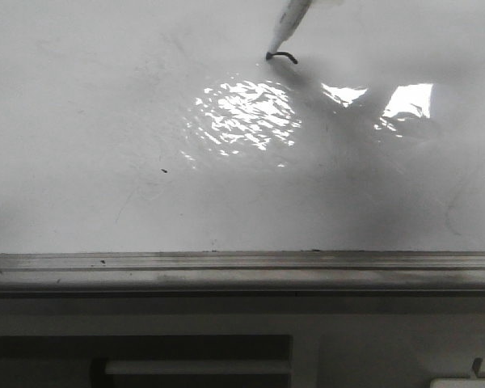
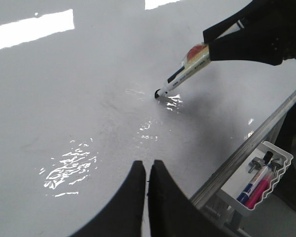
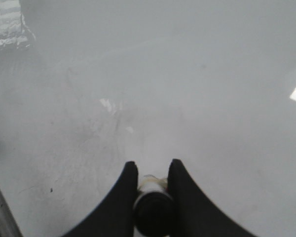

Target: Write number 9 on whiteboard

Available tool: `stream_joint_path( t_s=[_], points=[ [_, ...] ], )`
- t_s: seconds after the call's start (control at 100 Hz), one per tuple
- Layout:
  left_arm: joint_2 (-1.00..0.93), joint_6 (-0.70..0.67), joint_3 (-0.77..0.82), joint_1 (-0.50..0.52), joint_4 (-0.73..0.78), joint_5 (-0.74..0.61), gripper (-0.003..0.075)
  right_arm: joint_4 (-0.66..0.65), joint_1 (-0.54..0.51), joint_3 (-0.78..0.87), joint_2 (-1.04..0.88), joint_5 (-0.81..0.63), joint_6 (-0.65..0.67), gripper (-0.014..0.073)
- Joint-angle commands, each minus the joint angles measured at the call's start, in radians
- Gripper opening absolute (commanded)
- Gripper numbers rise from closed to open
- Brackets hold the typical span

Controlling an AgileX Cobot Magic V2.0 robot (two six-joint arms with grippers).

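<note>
The whiteboard [image 1: 105, 162] fills the front view, glossy with glare patches. A white marker [image 1: 289, 23] comes down from the top, its tip touching the board at a short dark hooked stroke [image 1: 283, 56], the start of the number 9. In the left wrist view my right gripper [image 2: 209, 44] is shut on the marker [image 2: 187, 66], tip on the board [image 2: 64, 98]. In the right wrist view the fingers clamp the marker's dark end [image 3: 153, 207] in my right gripper [image 3: 152, 168]. My left gripper [image 2: 148, 165] is shut and empty, above the board near its rail.
A grey metal rail [image 1: 242, 263] runs along the board's near edge, also in the left wrist view [image 2: 246, 148]. A white holder [image 2: 281, 158] with spare markers hangs beyond the rail. A tiny dark speck [image 1: 163, 170] lies on the board.
</note>
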Motion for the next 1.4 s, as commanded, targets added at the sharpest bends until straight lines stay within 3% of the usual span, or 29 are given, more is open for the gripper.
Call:
stream_joint_path(
  t_s=[0.0,0.15,0.33,0.67,0.78,0.86,0.98,1.19,1.39],
  points=[
    [0.002,-0.008,-0.027,0.002,-0.036,-0.031,-0.0020,0.002,0.015,-0.026,0.003,0.041,0.003,-0.0040],
    [0.002,-0.008,-0.027,0.002,-0.036,-0.024,-0.0020,-0.002,0.016,-0.026,-0.027,0.156,0.003,-0.0040],
    [0.002,-0.008,-0.027,0.002,-0.036,-0.024,-0.0020,-0.008,-0.029,-0.033,-0.063,0.076,0.003,-0.0040],
    [0.002,-0.008,-0.027,0.002,-0.036,-0.022,-0.0020,-0.008,-0.050,-0.107,-0.020,0.060,0.003,-0.0040],
    [0.002,-0.008,-0.027,0.002,-0.036,-0.022,-0.0020,0.000,-0.050,-0.110,-0.020,0.123,0.003,-0.0040],
    [0.002,-0.008,-0.027,0.002,-0.036,-0.022,-0.0020,0.023,-0.050,-0.108,-0.020,0.252,0.003,-0.0040],
    [0.002,-0.008,-0.027,0.002,-0.036,-0.022,-0.0020,0.054,-0.021,-0.068,-0.044,0.340,0.003,-0.0040],
    [0.002,-0.008,-0.026,0.002,-0.036,-0.022,-0.0020,0.058,0.076,0.016,-0.094,0.347,0.005,-0.0040],
    [0.002,-0.008,-0.026,0.002,-0.036,-0.024,-0.0020,0.058,0.092,-0.052,-0.120,0.282,0.005,-0.0040]
  ],
)
